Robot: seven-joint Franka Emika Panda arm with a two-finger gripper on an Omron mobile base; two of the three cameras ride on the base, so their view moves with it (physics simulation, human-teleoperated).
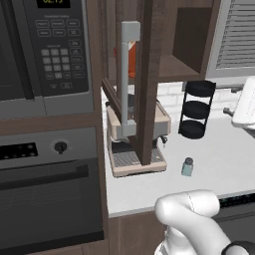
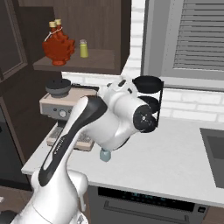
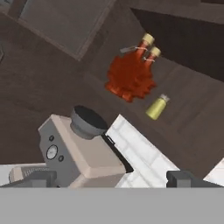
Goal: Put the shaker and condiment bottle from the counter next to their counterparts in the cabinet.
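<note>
The tiny blue-green shaker [image 1: 187,167] with its dark cap stands upright on the white counter [image 1: 219,159], right of the coffee machine. In the right base view the shaker [image 2: 105,155] peeks out from under my arm. Two orange-red leaf-shaped condiment bottles [image 2: 58,46] stand close together on the shelf of the open cabinet [image 2: 94,65], overlapping; I cannot tell them apart. A small yellow shaker [image 2: 83,49] stands just right of them. In the hand view the bottles [image 3: 131,74] and yellow shaker [image 3: 157,107] lie ahead. My gripper [image 3: 111,179] is open, with nothing between its fingers.
The cabinet door [image 1: 147,74] with its silver bar handle [image 1: 125,74] hangs open in front of the beige coffee machine [image 1: 137,134]. A black tiered rack [image 1: 196,109] stands at the back. Microwave [image 1: 45,50] and oven [image 1: 50,189] are left, a sink [image 2: 214,146] right.
</note>
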